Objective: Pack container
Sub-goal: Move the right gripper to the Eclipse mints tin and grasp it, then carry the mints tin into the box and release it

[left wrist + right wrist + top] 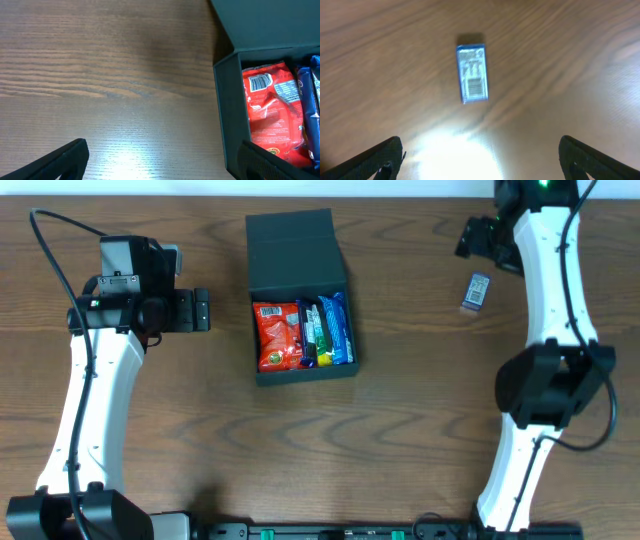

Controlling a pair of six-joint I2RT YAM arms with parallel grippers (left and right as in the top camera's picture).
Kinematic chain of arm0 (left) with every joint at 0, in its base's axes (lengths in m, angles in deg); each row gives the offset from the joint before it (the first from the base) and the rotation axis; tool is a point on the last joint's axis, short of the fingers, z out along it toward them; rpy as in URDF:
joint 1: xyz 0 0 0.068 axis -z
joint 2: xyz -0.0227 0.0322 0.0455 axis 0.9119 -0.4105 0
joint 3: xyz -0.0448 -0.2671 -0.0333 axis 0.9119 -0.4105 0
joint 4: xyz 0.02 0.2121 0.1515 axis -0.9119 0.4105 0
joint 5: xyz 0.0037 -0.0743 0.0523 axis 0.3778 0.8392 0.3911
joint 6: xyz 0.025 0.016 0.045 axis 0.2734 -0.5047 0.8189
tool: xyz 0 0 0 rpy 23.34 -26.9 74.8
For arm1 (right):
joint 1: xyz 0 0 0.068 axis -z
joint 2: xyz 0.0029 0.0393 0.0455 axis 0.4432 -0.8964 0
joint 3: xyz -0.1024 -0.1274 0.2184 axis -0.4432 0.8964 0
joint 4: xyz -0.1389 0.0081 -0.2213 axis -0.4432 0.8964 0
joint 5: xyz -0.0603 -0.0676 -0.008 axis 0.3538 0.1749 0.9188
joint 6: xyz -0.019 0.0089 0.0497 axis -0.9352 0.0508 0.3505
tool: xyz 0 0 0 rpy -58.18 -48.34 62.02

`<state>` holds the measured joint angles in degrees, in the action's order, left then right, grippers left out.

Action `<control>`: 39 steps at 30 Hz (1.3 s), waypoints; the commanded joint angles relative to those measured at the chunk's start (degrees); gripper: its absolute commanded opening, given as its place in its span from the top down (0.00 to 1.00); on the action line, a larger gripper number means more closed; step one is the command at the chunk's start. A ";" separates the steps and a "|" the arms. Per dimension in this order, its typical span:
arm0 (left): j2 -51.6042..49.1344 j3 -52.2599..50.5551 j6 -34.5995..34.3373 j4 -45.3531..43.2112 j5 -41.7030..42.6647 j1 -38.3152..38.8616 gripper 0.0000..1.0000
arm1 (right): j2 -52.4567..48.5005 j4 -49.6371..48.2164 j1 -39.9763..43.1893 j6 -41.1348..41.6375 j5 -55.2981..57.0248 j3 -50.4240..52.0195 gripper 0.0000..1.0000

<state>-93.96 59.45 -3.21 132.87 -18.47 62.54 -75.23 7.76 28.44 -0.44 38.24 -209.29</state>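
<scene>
Right tool (pixel 481 159) hangs wide open and empty over the small blue packet (pixel 472 75) on the counter (pixel 420 430), well right of the open container (pixel 300 376) (snacks (pixel 300 335) already inside), so I'd centre up and pinch its narrow width; left tool (pixel 203 310) gapes empty too.

dark container (pixel 290 240) on table, lid open, snacks inside.

Brown wood-grain table (pixel 420 430), pretty colourful
container (pixel 290 240) was dark green-black, red-orange packet (pixel 278 335) had a white barcode patch, blue packets (pixel 338 330), lone packet (pixel 477 291) blue-white.
</scene>
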 commanded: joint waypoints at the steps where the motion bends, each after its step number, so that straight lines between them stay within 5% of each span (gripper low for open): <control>1: -0.17 1.25 -0.26 -0.17 0.42 -0.13 0.05 | -0.57 -3.78 1.38 3.26 -3.87 2.21 0.01; 15: -0.17 1.25 -0.28 -0.17 0.42 -0.13 0.05 | -11.47 -11.02 1.70 3.63 -5.79 2.67 0.05; 39: -0.17 1.25 -0.33 -0.33 0.42 -0.13 0.05 | -16.31 -12.72 4.42 2.73 -9.79 2.71 0.25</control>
<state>-93.96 59.45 -3.21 132.84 -18.47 62.54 -90.40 -4.72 32.83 2.34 29.34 -206.34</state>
